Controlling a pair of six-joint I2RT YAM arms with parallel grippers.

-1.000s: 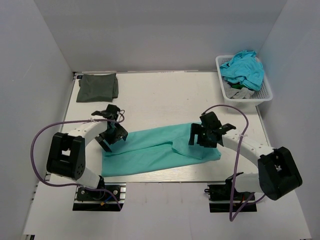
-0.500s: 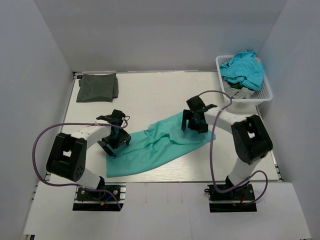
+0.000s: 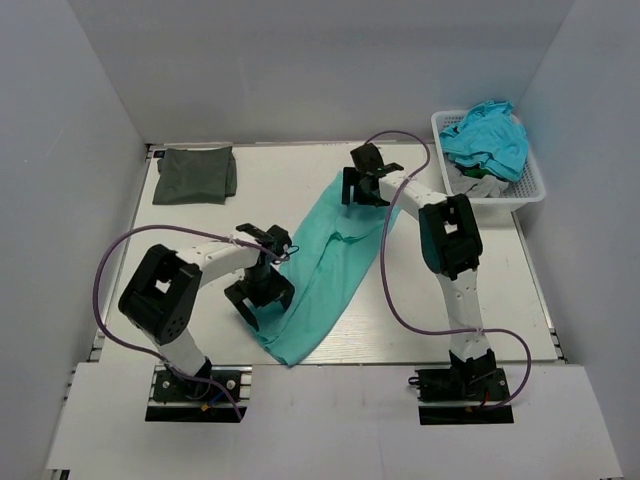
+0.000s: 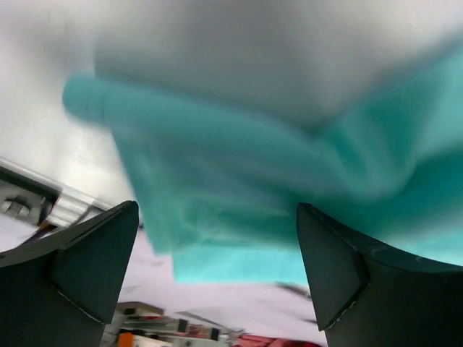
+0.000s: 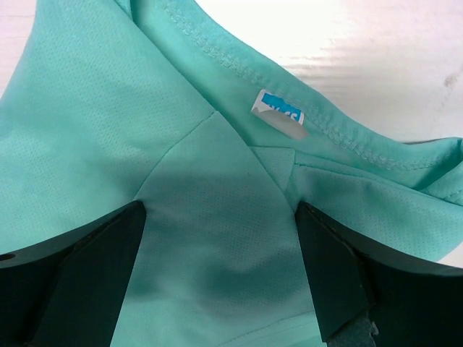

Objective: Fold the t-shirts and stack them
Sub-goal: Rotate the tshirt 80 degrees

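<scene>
My left arm folds back from its base at the near edge of the counter [image 3: 250,200]. The forearm runs right and the wrist tips down over the near half of the teal t-shirt [image 3: 322,262]. My left end effector [image 3: 262,298] sits on the shirt's left edge. From its wrist camera, its fingers [image 4: 87,260] stand spread wide, with blurred teal cloth across the gap. I cannot tell whether either finger presses on the fabric.

The shirt lies as a long, loosely bunched strip. It runs diagonally from the near edge of the counter, just right of my left base, up and right toward the middle of the far side.

My right arm stands nearly straight out from its base. The forearm turns left at the far end of the reach. My right end effector [image 3: 364,190] points down on the far end of the strip. Its fingers are also wide apart, and the collar seam and the small white-and-blue neck label [image 5: 278,113] lie flat between and just beyond them.

Further back, a dark olive t-shirt [image 3: 195,174] lies folded square in the far left corner, well apart from both arms. A white basket [image 3: 536,186] holds more crumpled clothes [image 3: 487,135] in the far right corner.
</scene>
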